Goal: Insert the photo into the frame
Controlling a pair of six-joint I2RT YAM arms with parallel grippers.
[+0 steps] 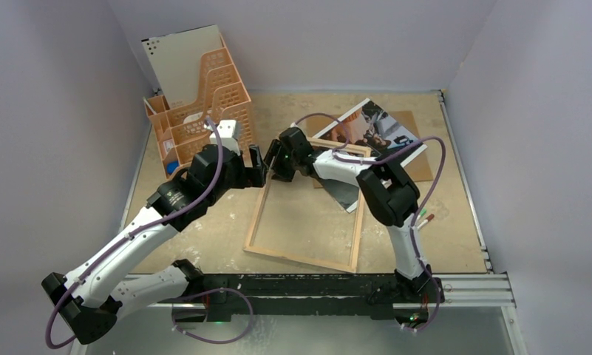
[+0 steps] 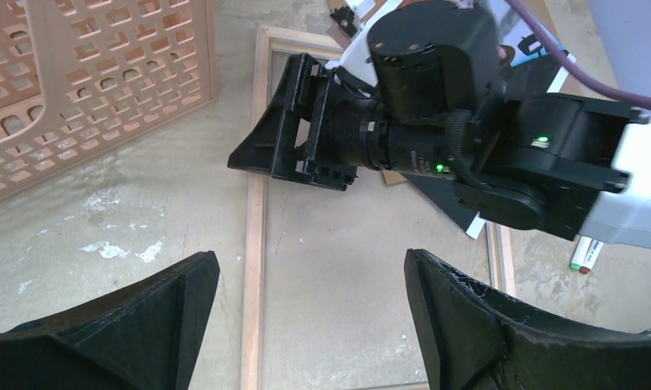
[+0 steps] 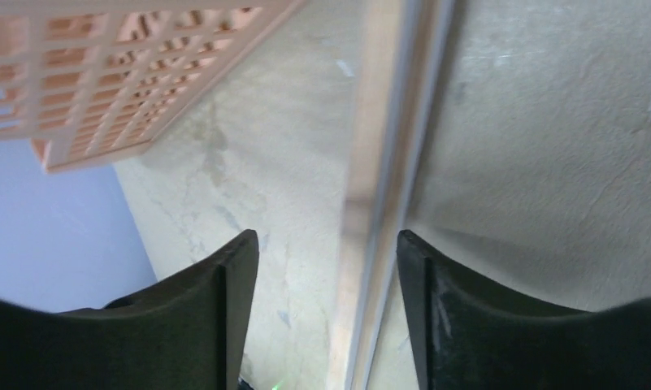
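The frame [image 1: 304,257] lies back-up in the middle of the table, its light wood rim showing. The photo [image 1: 372,124] lies at the back right, with one part under the frame's far right corner and my right arm across it. My right gripper [image 1: 273,161] is open at the frame's far left corner. In the right wrist view its fingers [image 3: 328,244] straddle the frame's left rail [image 3: 375,162] without touching it. My left gripper [image 1: 257,171] is open and empty just left of it. In the left wrist view [image 2: 310,268] it hovers over the left rail [image 2: 254,244].
An orange mesh desk organiser [image 1: 200,103] holding a white board stands at the back left, close to the left arm. A brown hardboard sheet [image 1: 420,167] lies under the photo. Marker pens [image 1: 424,219] lie right of the right arm. Grey walls enclose the table.
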